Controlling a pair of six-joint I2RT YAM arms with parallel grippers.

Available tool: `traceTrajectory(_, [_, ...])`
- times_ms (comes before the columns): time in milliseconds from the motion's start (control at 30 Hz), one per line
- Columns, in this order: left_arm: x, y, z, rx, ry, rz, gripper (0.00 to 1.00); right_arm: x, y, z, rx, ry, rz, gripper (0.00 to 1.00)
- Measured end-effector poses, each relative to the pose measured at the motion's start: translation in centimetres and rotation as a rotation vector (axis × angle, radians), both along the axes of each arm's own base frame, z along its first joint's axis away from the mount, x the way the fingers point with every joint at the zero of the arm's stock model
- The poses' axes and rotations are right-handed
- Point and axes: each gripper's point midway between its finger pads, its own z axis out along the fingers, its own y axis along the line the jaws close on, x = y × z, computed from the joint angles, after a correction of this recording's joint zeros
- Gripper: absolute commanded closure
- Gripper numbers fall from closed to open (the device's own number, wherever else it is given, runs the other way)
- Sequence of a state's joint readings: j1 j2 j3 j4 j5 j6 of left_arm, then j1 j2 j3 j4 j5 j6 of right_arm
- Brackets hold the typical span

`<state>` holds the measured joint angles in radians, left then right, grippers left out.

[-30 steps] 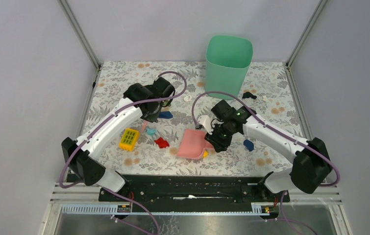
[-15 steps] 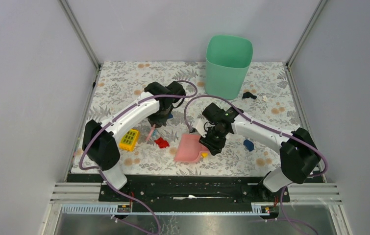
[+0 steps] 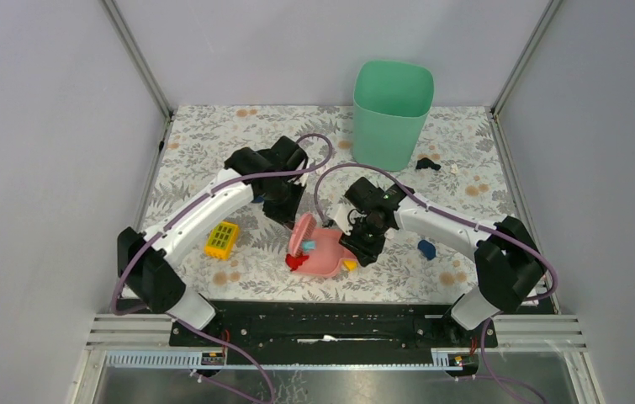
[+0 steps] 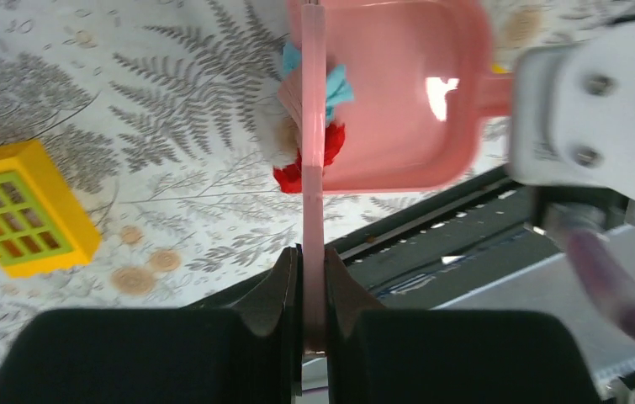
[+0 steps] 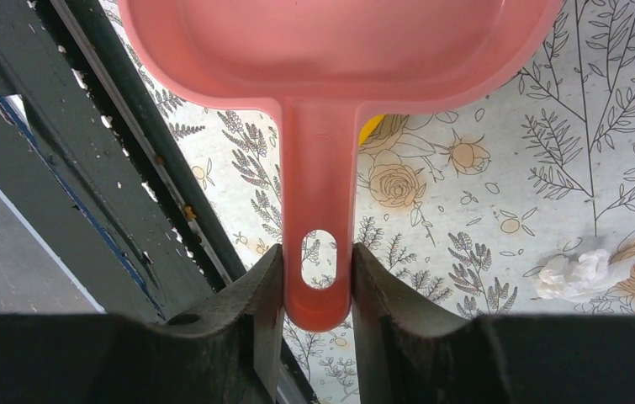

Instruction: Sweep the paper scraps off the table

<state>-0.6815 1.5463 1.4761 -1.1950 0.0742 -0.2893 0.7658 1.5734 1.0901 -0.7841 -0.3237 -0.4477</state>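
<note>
Left jaws are clamping the pink brush [image 4: 313, 210]; right jaws are gripping the dustpan [image 5: 318, 210] by its handle. Bristles are crowding paper scraps [image 4: 287, 177] at the pan mouth. One paper scrap [image 5: 581, 274] is lying on the worktop [image 3: 204, 139] beside the handle, far side. Advice: keep the pan lip flat and target the paper bits.

The dustpan [image 3: 326, 259] lies mid-counter [image 3: 204, 143], close to the near edge. The brush [image 3: 304, 234] stands at the dustpan's left rim, with small paper scraps [image 3: 295, 262] against it. Farther left sits a grid brick [image 3: 222, 239]. The bin [image 3: 391, 114] stands at the far edge, right of centre. To its right lies a black paper scrap [image 3: 428, 164], with another just beside it.
</note>
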Motion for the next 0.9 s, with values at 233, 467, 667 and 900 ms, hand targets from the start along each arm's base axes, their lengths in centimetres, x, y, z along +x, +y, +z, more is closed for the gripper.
traceTrajectory(233, [-0.8, -1.7, 2.4, -0.142, -0.010, -0.003, 1.00, -0.3, -0.3, -0.2, 0.007, -0.008, 0.000, 1.00])
traceTrajectory(467, [0.4, -0.8, 6.8, -0.143, -0.129, 0.050, 1.00, -0.5, -0.7, 0.2, 0.004, -0.018, -0.002, 1.00])
traceTrajectory(667, [1.2, 2.1, 8.1, -0.015, -0.215, 0.147, 1.00, -0.6, -1.5, 0.3, -0.026, -0.024, -0.005, 1.00])
traceTrajectory(900, [-0.3, 4.5, 4.2, 0.171, -0.118, 0.154, 1.00, -0.6, -1.7, 0.3, -0.038, -0.028, -0.007, 1.00])
